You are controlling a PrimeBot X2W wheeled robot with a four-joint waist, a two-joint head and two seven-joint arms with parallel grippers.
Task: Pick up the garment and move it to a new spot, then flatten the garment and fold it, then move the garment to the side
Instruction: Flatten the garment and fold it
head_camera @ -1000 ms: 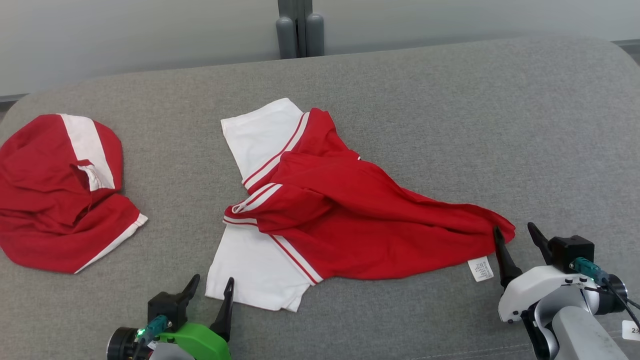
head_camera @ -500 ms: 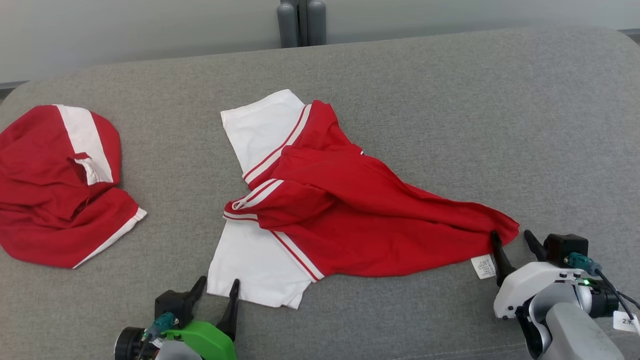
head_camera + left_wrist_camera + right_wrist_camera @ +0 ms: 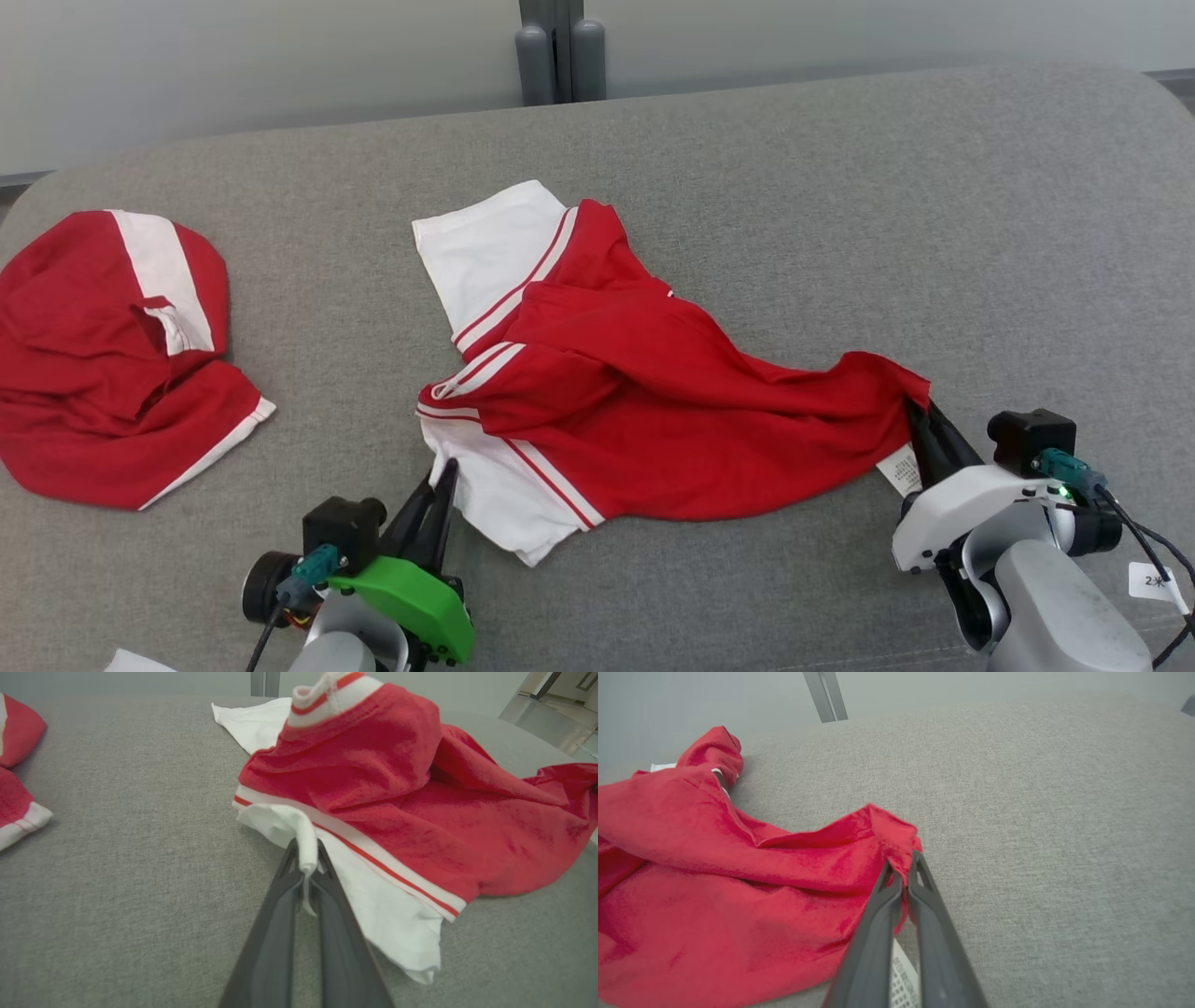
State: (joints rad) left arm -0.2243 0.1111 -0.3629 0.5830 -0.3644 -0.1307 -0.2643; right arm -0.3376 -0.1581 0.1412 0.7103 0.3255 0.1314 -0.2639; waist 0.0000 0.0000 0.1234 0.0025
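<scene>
The garment (image 3: pixel 644 411) is a crumpled red shirt with white sleeves and red-and-white trim, lying mid-surface on the grey cushion. My left gripper (image 3: pixel 446 469) is shut on the white sleeve's near corner, which bunches up between the fingers (image 3: pixel 306 856) in the left wrist view. At the garment's right end my right gripper (image 3: pixel 917 413) is shut on the red hem corner (image 3: pixel 901 854), lifting it slightly. A white care label (image 3: pixel 901 469) hangs beside the right fingers.
A second red-and-white garment (image 3: pixel 112 364) lies crumpled at the far left of the grey cushion (image 3: pixel 840 205). A grey post (image 3: pixel 560 47) stands behind the cushion's far edge. Bare cushion stretches to the right and behind the shirt.
Both grippers moved forward onto the garment and closed, the left on the white sleeve corner, the right on the red hem corner. The pinched corners have been drawn up and inward.
</scene>
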